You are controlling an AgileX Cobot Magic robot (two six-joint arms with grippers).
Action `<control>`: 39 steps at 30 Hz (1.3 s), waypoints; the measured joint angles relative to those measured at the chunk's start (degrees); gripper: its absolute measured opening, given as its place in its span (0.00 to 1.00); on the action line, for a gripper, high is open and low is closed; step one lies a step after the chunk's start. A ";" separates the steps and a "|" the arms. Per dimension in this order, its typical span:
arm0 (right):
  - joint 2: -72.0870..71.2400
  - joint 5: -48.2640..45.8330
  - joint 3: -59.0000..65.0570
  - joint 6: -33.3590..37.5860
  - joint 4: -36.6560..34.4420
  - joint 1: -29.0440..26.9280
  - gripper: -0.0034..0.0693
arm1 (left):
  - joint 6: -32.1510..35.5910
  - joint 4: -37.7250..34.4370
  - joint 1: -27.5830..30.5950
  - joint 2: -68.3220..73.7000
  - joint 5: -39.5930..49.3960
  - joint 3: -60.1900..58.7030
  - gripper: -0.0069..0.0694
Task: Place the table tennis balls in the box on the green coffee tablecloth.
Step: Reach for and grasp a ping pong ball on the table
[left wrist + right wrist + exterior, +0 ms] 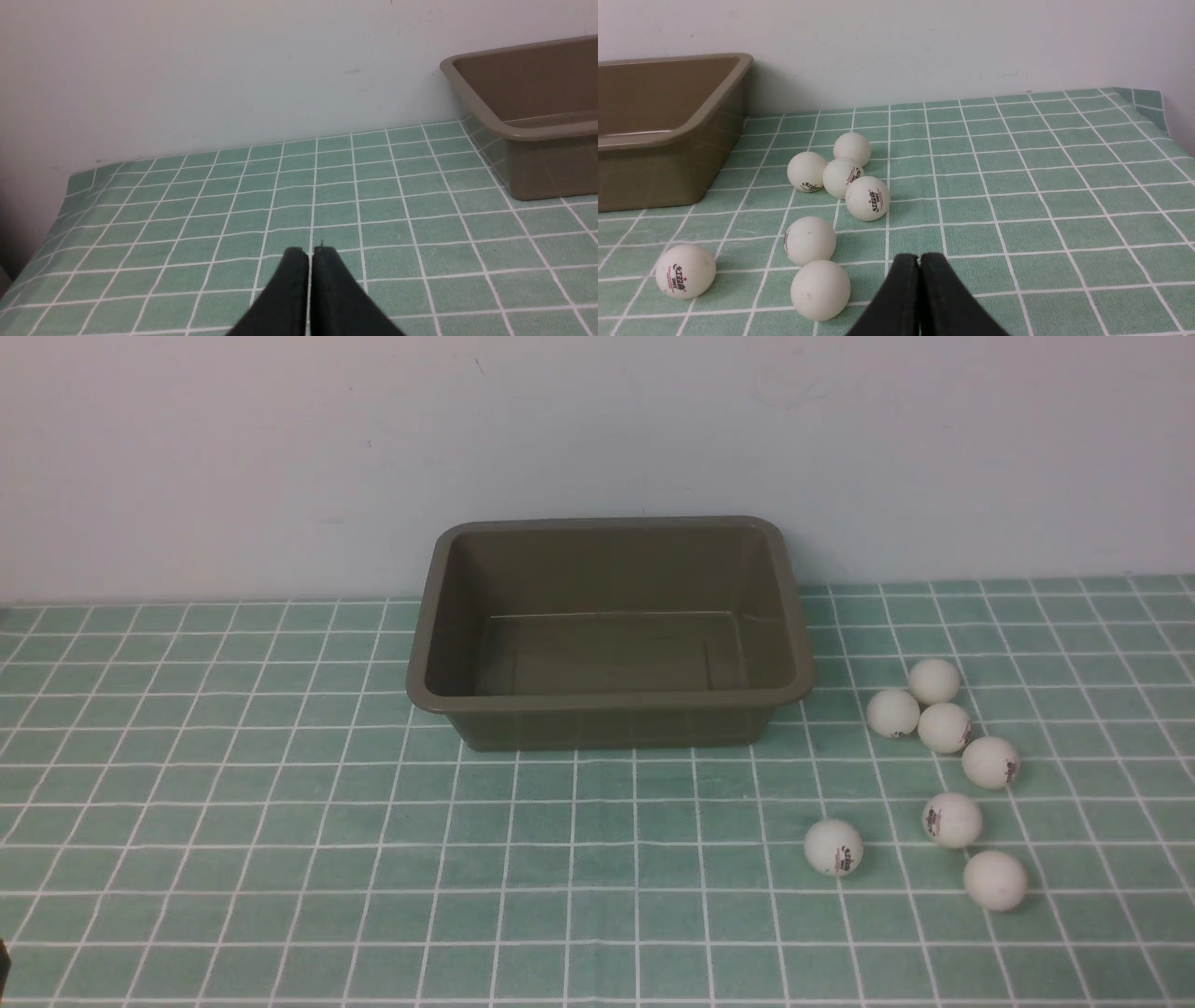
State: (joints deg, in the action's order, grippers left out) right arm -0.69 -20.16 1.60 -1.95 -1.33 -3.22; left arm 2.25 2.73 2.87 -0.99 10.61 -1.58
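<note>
The olive-brown box [609, 707] stands empty at the back middle of the green coffee tablecloth [280, 821], close to the wall. Several white table tennis balls lie loose to its right: a tight cluster [944, 727] and others nearer the front [833, 847]. In the right wrist view the same balls [867, 198] lie ahead of my right gripper [919, 257], which is shut with nothing in it. My left gripper [310, 252] is shut and holds nothing, over bare cloth left of the box [523, 130]. Neither gripper shows in the front view.
A pale wall runs directly behind the box. The cloth's left edge [70, 186] drops off in the left wrist view, and its right edge [1157, 112] shows in the right wrist view.
</note>
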 joint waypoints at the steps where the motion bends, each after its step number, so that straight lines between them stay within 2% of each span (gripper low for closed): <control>1: 0.00 0.00 0.00 0.00 0.00 0.00 0.03 | 0.00 0.00 0.00 0.00 0.00 0.00 0.08; 18: 0.00 1.93 0.07 0.00 -0.68 0.00 0.03 | 0.00 0.00 0.00 0.00 0.00 0.00 0.08; 20: 0.00 5.02 0.07 0.00 -2.17 0.00 0.03 | 0.00 0.00 0.00 0.00 0.00 0.00 0.08; 21: 0.00 11.12 0.07 -0.51 -5.77 0.00 0.03 | 0.00 0.00 0.00 0.00 0.00 0.00 0.08; 25: 0.00 20.16 0.07 -1.35 -10.89 0.00 0.03 | 0.00 0.00 0.00 0.00 0.00 0.00 0.08; 39: 0.00 34.03 0.07 -1.89 -12.54 0.00 0.03 | 0.00 0.00 0.00 0.00 0.00 0.00 0.08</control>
State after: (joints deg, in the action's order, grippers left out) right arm -0.69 13.87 1.67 -3.85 -13.87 -3.22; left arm 2.25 2.73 2.87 -0.99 10.61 -1.58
